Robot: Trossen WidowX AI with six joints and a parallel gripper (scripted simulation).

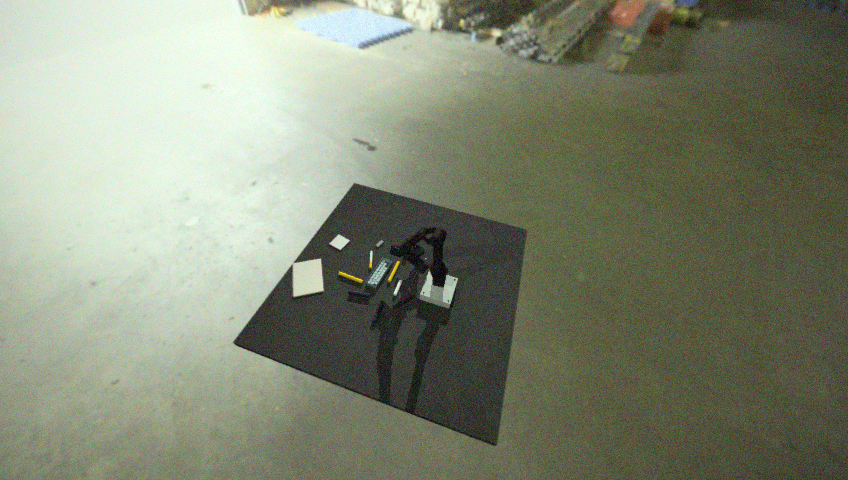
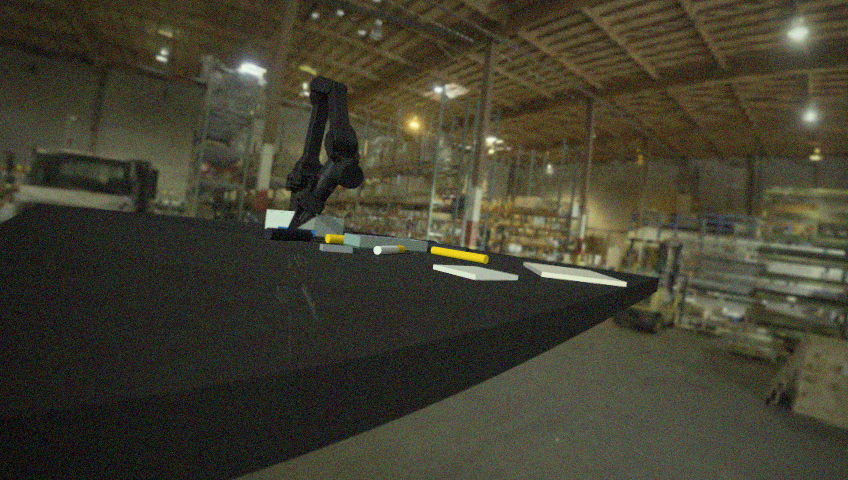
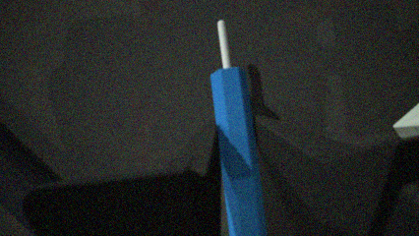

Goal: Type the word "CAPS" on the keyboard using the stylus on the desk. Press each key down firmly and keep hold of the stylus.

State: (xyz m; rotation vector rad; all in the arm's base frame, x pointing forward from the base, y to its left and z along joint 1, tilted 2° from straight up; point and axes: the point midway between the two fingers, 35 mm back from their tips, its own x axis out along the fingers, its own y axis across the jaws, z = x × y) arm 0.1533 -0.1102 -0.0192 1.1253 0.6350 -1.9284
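Observation:
The stylus (image 3: 230, 103), a blue faceted barrel with a thin white tip, lies lengthwise in the wrist view, its tip pointing to the top of the view. My gripper (image 3: 234, 127) (image 2: 292, 227) is shut on the barrel, low down at the desk surface. In the top view the gripper is small and dark between the keyboard and the arm's base. The keyboard (image 1: 379, 274) (image 2: 380, 240) lies flat on the desk, teal with pale keys, away from the gripper. The barrel's rear end is outside the wrist view.
Yellow rods (image 1: 349, 277) (image 1: 393, 271) flank the keyboard. A white-and-yellow marker (image 1: 370, 259) (image 2: 387, 250), a grey block (image 1: 379, 243) (image 2: 336, 248) and a black block (image 1: 358, 295) lie near it. Pale flat pads (image 1: 307, 278) (image 1: 339, 242) lie farther out. A white piece (image 1: 397, 287) lies near the arm's base (image 1: 439, 291).

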